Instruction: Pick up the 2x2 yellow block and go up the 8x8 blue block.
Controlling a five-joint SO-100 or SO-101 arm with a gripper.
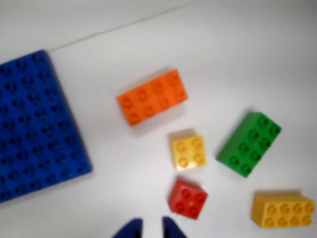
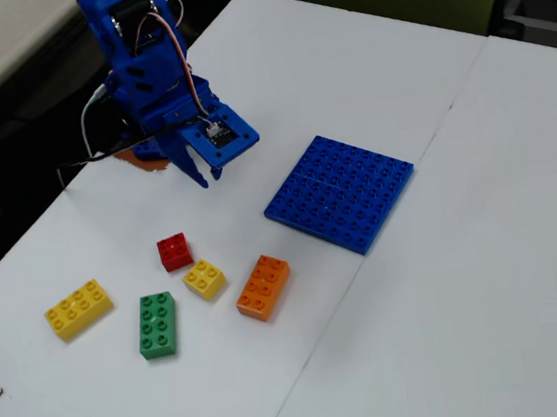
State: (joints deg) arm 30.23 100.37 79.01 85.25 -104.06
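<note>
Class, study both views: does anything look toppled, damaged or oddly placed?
Nothing stands out. All five bricks, including the 2x2 yellow block, sit studs-up and apart on the table; the 8x8 blue block lies flat, and the gripper hangs above them, holding nothing.

My wrist camera looks almost straight down from close above the table [image 1: 237,44], slightly blurred, with the two blue tips of my tool [image 1: 151,229] entering at the bottom edge. The fixed camera stands farther off and higher, looking down at a slant across the table [image 2: 487,275] toward my arm at the upper left. Both views share the 8x8 blue block [image 1: 34,124] [image 2: 341,192], the 2x2 yellow block [image 1: 188,151] [image 2: 205,277] and the bricks around it, though seen from opposite sides.
</note>
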